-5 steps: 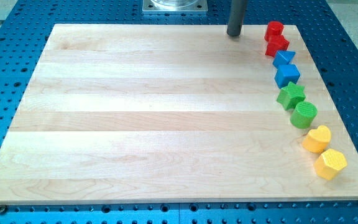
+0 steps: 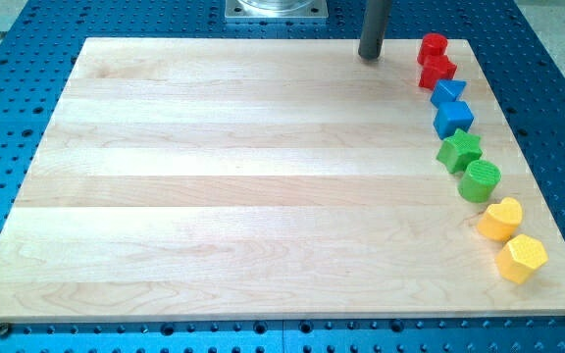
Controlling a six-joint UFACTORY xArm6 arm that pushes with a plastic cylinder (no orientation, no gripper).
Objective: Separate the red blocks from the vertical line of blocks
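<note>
Several blocks form a line down the board's right side. At its top are a red cylinder and a red star-like block just below it, touching. Below come a blue triangle, a blue cube, a green star, a green cylinder, a yellow heart and a yellow hexagon. My tip rests on the board near its top edge, to the left of the red cylinder, with a clear gap between them.
The wooden board lies on a blue perforated table. A grey metal base plate sits at the view's top, beyond the board's edge.
</note>
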